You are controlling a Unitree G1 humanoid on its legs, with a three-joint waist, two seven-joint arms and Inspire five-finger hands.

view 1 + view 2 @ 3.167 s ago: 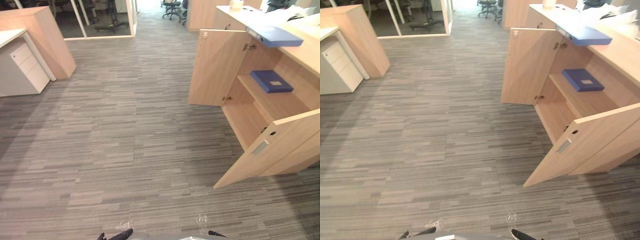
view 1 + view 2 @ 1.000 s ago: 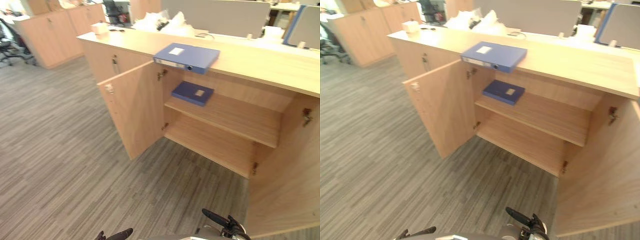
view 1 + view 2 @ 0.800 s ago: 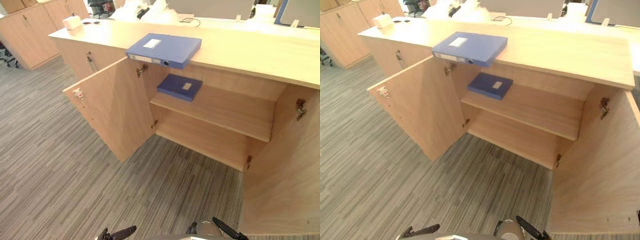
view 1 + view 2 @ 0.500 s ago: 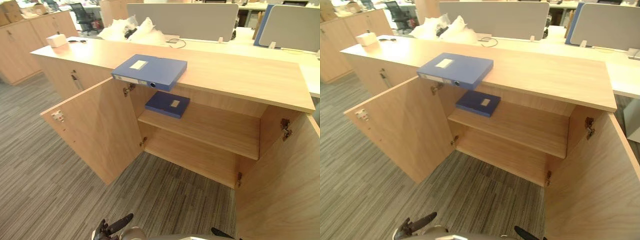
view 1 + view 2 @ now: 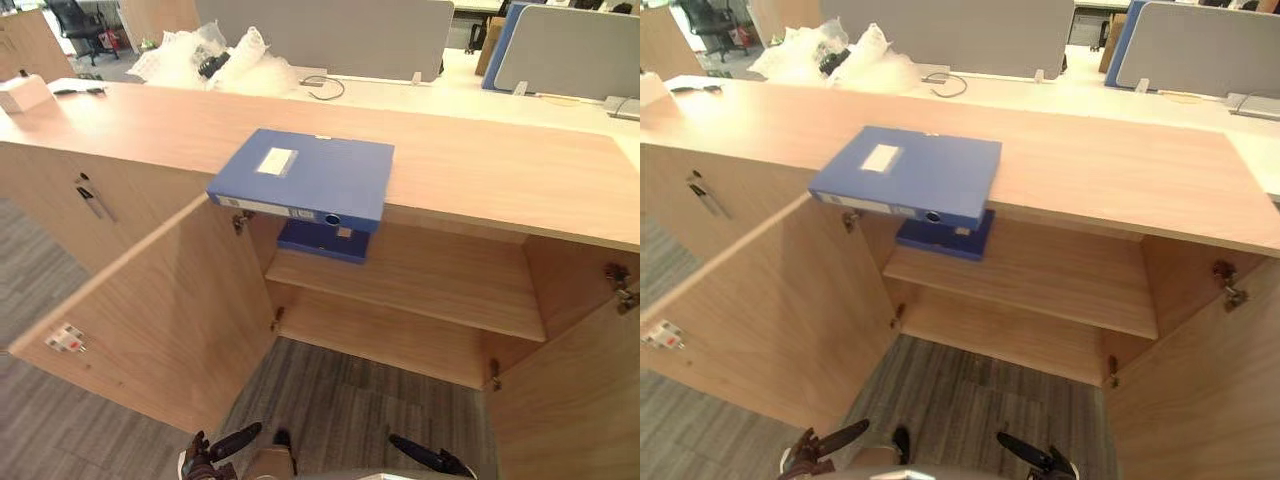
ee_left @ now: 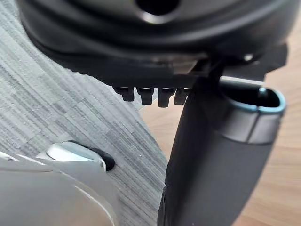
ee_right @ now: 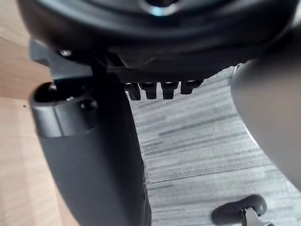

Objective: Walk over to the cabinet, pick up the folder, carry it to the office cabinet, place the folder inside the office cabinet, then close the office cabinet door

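On wood-grain cabinet top [image 5: 480,160]: flat rectangular blue folder [image 5: 310,175] overhanging edge.

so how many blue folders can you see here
2. One folder lies on the cabinet top, overhanging its front edge; the other folder lies on the shelf inside, partly hidden below the first. Others may be hidden.

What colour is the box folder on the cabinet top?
The folder is blue; best in left eye view.
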